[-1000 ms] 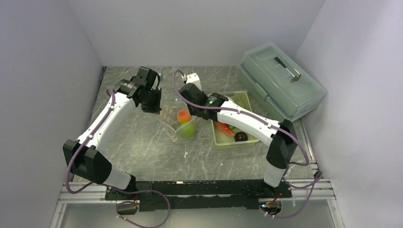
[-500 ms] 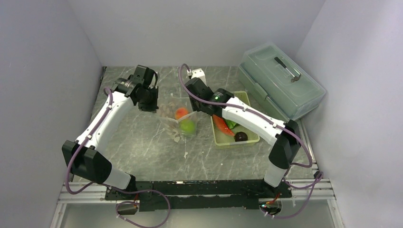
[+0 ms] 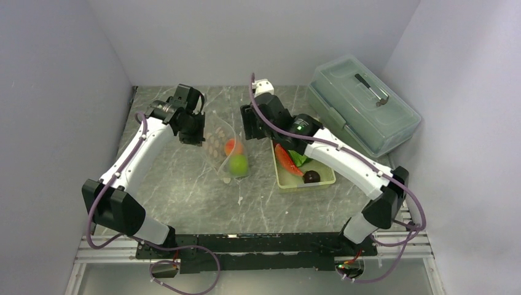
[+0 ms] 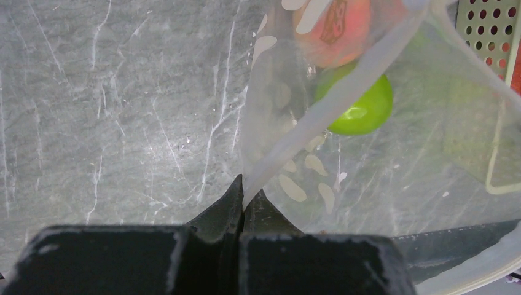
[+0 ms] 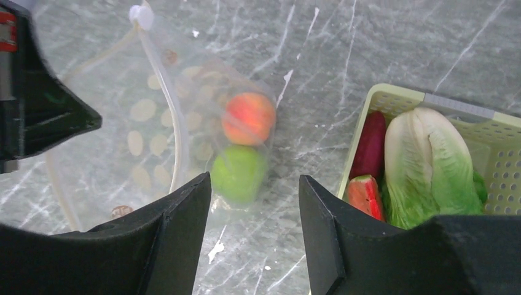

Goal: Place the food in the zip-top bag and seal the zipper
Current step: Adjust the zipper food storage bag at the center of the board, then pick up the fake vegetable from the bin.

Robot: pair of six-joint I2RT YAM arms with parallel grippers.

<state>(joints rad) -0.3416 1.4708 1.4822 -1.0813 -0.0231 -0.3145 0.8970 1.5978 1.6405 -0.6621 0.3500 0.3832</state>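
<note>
1. Top external view: the zip-top bag point(image 3: 219, 142) stands on the table point(image 3: 184, 190), just left of the basket. The orange-red ball point(image 3: 232, 146) and the green ball point(image 3: 238, 164) lie inside it, touching each other.
2. Only the left wrist view shows the grip: the left gripper point(image 4: 244, 198) is clenched on the bag's edge, the film pinched between its closed fingertips.
3. Only the right wrist view shows the right gripper point(image 5: 253, 184) released, its jaws apart with nothing between them, hovering above the bag's right side.
4. That view also shows the zipper point(image 5: 164, 86), a whitish strip curving along the gaping mouth.
5. The pale green basket point(image 5: 393, 93) holds the lettuce point(image 5: 430, 166), a red-orange long piece point(image 5: 364, 193) and a dark red piece point(image 5: 372, 144). The top view adds a dark maroon ball point(image 3: 311, 176).
6. A lidded box point(image 3: 362, 98) sits at the far right.
</note>
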